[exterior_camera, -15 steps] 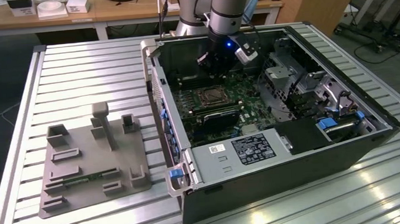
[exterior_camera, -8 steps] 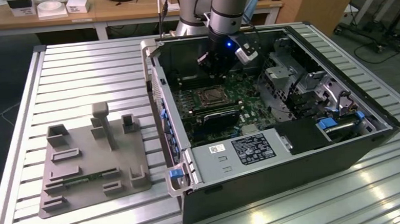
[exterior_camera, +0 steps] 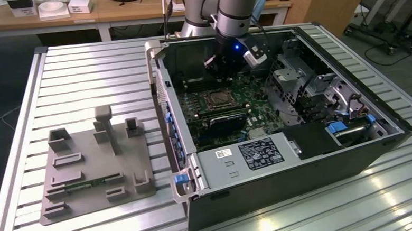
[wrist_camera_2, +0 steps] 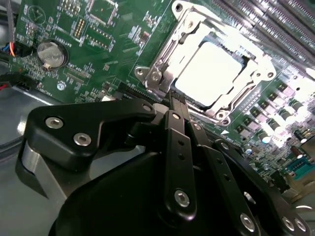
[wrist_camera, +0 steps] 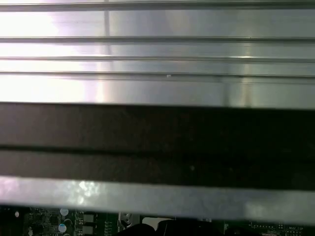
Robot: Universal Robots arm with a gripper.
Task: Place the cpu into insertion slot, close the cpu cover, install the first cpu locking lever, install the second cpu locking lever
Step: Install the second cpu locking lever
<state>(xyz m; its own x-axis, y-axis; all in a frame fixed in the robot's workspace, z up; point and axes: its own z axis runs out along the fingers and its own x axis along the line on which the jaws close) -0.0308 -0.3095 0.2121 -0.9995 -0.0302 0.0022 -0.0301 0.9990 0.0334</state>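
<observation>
The cpu (wrist_camera_2: 209, 73) lies flat in the insertion slot (wrist_camera_2: 162, 49), its silvery top glaring bright. The cpu cover (wrist_camera_2: 253, 78) lies down over it as a silver frame around the chip. In the second wrist view my gripper (wrist_camera_2: 173, 102) is shut, its black fingers (wrist_camera_2: 178, 147) pressed together, the tips at the socket's edge next to a silver corner piece (wrist_camera_2: 157, 76); nothing shows between them. In the exterior view the gripper (exterior_camera: 222, 72) hangs inside the open computer case, just behind the insertion slot (exterior_camera: 218, 99) on the green board (exterior_camera: 262, 99).
The black case (exterior_camera: 294, 179) stands on a slatted metal table (exterior_camera: 84, 74). A grey fixture plate (exterior_camera: 96, 163) lies at the exterior view's left. Inside the case are a power supply (exterior_camera: 247, 155), a drive cage (exterior_camera: 296, 81), memory slots (wrist_camera_2: 275, 29) and a coin battery (wrist_camera_2: 50, 53).
</observation>
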